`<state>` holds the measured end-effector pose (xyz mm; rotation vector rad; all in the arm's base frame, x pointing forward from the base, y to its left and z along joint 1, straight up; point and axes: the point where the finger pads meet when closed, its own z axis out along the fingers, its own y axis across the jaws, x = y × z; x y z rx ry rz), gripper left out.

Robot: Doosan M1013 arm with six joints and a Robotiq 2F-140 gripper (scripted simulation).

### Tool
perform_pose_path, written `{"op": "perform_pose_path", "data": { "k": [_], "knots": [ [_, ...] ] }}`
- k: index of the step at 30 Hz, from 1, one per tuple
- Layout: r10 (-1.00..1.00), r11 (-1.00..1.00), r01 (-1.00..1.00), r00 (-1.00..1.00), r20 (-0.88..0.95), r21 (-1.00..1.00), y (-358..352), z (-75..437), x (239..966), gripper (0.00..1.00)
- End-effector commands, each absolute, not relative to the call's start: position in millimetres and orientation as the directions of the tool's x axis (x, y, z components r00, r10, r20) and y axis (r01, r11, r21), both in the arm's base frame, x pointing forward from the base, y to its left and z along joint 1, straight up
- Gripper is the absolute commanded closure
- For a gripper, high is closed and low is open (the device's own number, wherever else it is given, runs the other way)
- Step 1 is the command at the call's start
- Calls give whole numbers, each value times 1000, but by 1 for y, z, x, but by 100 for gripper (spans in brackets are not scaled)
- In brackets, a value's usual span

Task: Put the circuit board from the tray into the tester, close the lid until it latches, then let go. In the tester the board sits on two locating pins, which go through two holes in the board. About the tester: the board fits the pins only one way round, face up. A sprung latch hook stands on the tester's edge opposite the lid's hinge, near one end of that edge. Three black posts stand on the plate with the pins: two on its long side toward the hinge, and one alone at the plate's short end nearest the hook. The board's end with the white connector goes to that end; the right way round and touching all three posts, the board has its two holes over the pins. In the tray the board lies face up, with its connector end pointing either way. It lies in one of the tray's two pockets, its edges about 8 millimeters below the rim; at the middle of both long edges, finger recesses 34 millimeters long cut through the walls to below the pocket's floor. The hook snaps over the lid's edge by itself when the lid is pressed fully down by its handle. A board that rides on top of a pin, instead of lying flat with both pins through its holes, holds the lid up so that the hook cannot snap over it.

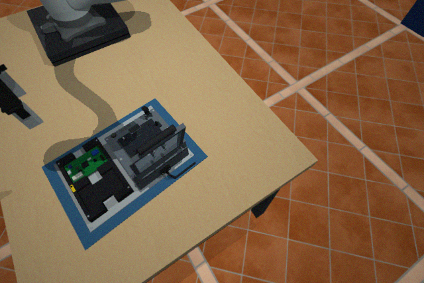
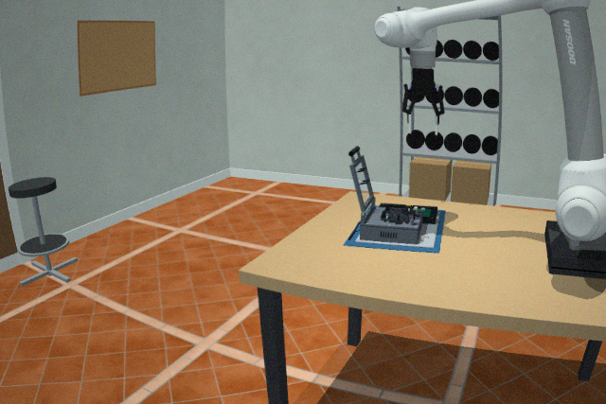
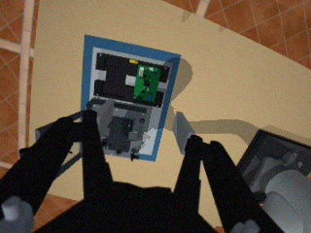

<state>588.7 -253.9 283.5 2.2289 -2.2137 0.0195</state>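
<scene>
Green circuit board lies in its tray pocket far below the gripper, which hangs partly open and empty, tester lid standing up — so pickup, seating and latching are all ahead.

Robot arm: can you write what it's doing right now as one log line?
gripper: open, empty, high above tray | board: in tray | tester lid: up | step: approach board

Workshop: storage rack, cardboard boxes, stool
</scene>
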Motion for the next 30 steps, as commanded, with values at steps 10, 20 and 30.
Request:
{"op": "perform_pose_path", "data": {
  "k": [10,20,30],
  "knots": [
    [-997,75,-997,-75,7,-9,-254,284,589,42],
    [-931,364,-931,-364,3,-8,-254,284,589,42],
    [-787,616,-787,-617,0,-8,-254,284,589,42]
  ]
}}
